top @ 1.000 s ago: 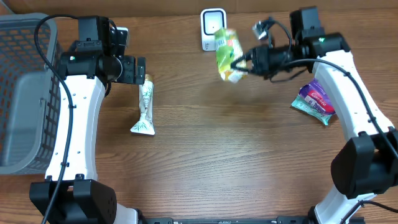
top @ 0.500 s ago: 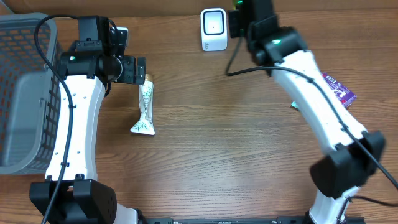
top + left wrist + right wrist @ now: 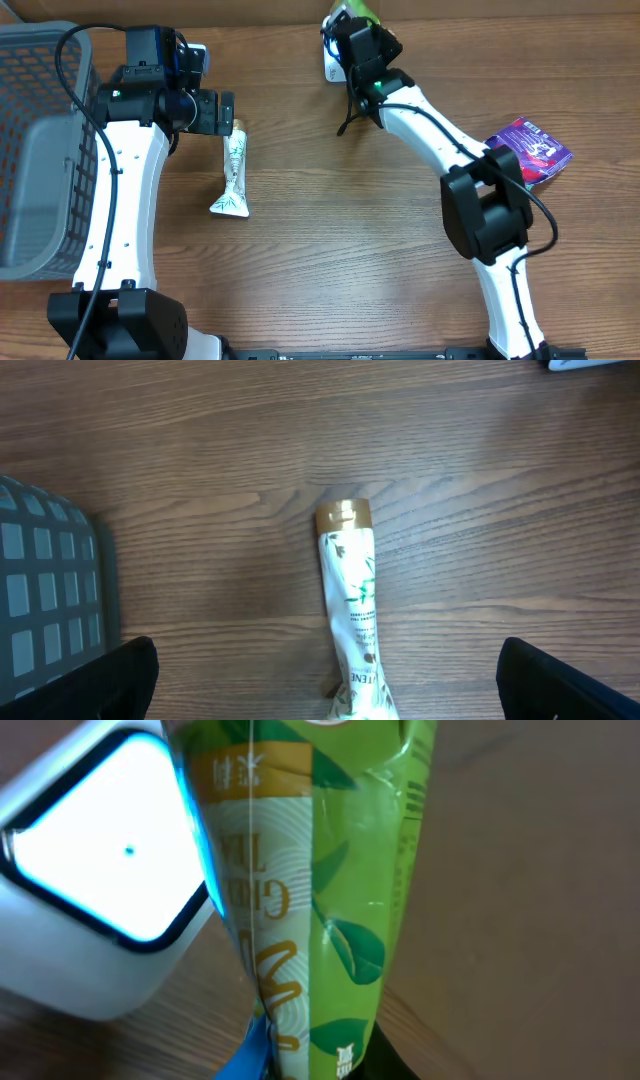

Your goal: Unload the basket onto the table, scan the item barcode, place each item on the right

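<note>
At table's far edge: green pouch [image 3: 330,900] overlaps scanner [image 3: 90,890] | tube [image 3: 234,170], purple packet [image 3: 532,148] aside

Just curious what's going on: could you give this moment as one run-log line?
step: barcode scan | right claw: shut on green plastic snack pouch, at white box scanner | left claw: open over gold-capped white tube

The middle of the table [image 3: 330,260] down to 6 o'clock is bare wood, with room to pass. At 9 o'clock the basket [image 3: 30,150] walls off the edge. The left arm [image 3: 122,200] stands just beside it, and the tube [image 3: 233,170] lies nearer the middle. The right arm [image 3: 430,125] cuts across from 5 to 12 o'clock. There the green pack [image 3: 320,900] hangs right in front of the scanner [image 3: 90,870]. A purple pack [image 3: 530,150] lies at 3 o'clock.
</note>
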